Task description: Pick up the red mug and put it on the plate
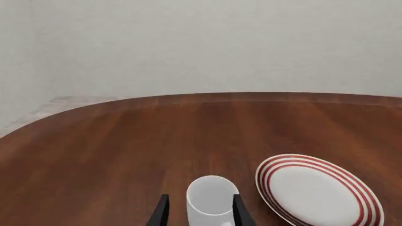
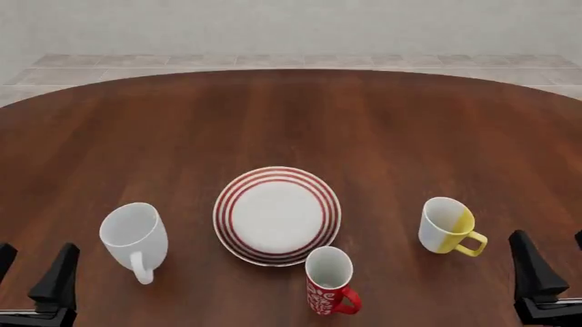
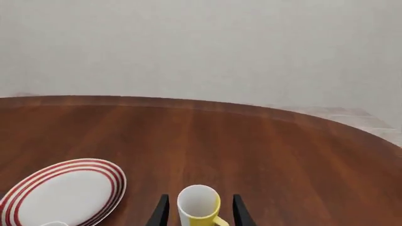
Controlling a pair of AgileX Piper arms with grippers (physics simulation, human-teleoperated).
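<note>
Resting low at the near edge of the table (image 2: 382,122), your two arms sit at the front view's bottom corners, the left gripper (image 2: 35,276) on the left and the right gripper (image 2: 550,269) on the right, each with its fingers spread apart and holding nothing. You find the red mug (image 2: 329,279) upright between them, near the table's front edge, well apart from both grippers, with its handle turned to the right. It stands just beside the near rim of the plate (image 2: 277,215), which lies flat in the middle. In front of your left gripper stands the white mug (image 2: 135,238), seen between the fingers in the left wrist view. In front of your right gripper stands the white-and-yellow mug (image 2: 448,225), also framed by the fingers in the right wrist view.
</note>
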